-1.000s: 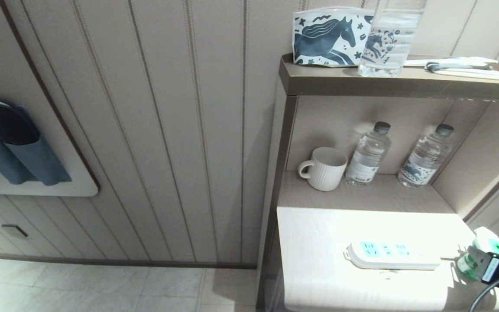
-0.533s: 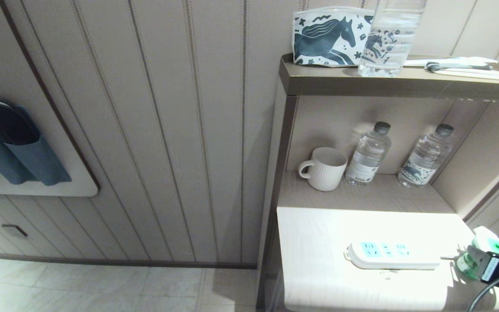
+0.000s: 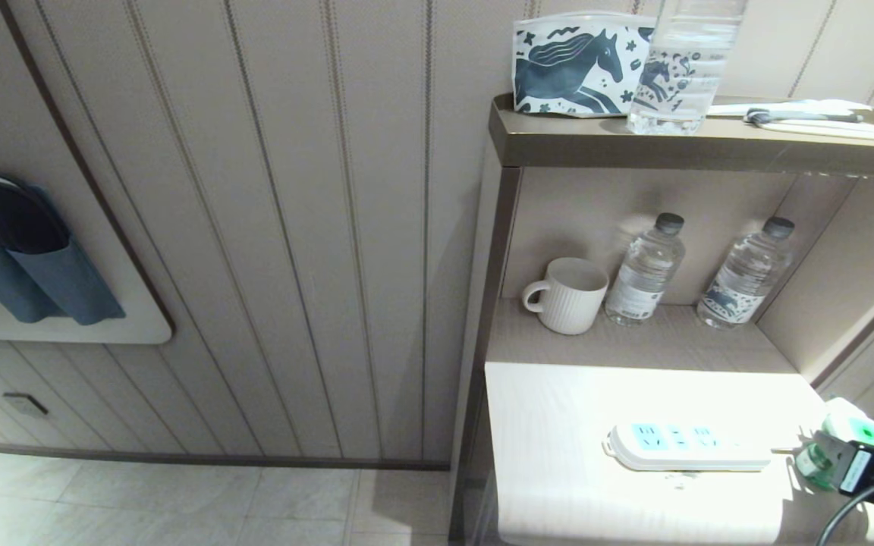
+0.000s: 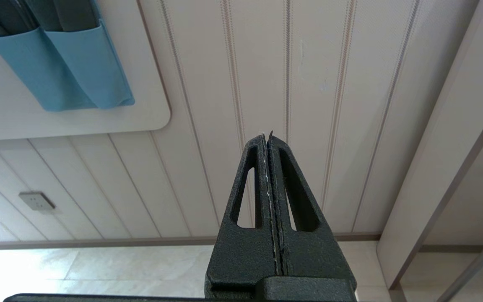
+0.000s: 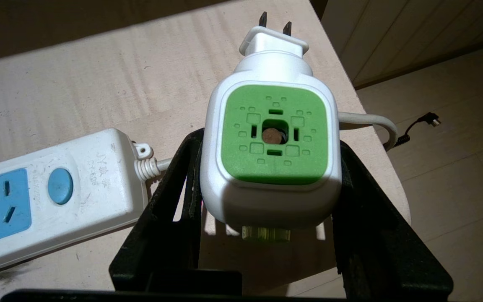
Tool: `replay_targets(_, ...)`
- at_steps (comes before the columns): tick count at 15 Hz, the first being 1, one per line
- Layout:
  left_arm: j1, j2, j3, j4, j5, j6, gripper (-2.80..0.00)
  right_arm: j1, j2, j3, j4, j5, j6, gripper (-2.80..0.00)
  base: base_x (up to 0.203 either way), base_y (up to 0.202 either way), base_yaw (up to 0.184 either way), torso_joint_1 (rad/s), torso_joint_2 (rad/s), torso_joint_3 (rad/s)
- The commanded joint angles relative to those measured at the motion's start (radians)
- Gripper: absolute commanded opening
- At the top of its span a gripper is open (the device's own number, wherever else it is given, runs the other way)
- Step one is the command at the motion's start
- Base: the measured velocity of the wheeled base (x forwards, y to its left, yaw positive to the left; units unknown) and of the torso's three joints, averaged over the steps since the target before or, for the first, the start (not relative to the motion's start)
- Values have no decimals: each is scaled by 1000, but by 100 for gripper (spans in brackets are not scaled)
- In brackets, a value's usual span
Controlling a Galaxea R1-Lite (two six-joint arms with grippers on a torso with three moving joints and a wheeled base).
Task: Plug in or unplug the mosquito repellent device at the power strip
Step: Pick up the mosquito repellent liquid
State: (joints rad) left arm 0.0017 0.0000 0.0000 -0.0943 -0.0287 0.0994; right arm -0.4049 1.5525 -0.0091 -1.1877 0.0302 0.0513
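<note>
The right gripper (image 3: 847, 461), at about 4 o'clock in the head view, grasps the mosquito repellent device (image 5: 271, 155) by its white head, jaws roughly half spread. Its 2 prongs are bare and point away from the gripper, likely so they can meet a socket. The power strip (image 3: 683, 446) lies flat on the bench (image 3: 558, 425), just beside the device toward 9 o'clock, sockets vacant. The left gripper (image 4: 270, 176) is clenched, parked facing the wall.
</note>
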Motion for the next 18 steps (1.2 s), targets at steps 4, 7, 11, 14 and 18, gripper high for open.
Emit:
replay_targets(4, 0, 0, 0, -1, 0, 2, -280, 0, 0, 3, -13, 0, -1, 0, 0, 0, 0, 0, 0, 0)
replay_targets(7, 0, 0, 0, -1, 0, 0, -280, 1, -6, 8, -15, 0, -2, 0, 0, 0, 0, 0, 0, 0)
replay_targets(11, 0, 0, 0, -1, 0, 1, -280, -7, -38, 8, -7, 2, -2, 0, 0, 0, 0, 0, 0, 0)
replay_targets(14, 1, 0, 0, -1, 0, 0, -280, -8, -64, 8, -7, 4, -7, 0, 0, 0, 0, 0, 0, 0)
replay_targets(18, 0, 0, 0, -1, 0, 1, -280, -9, -118, 8, -15, -4, -17, 0, 0, 0, 0, 0, 0, 0)
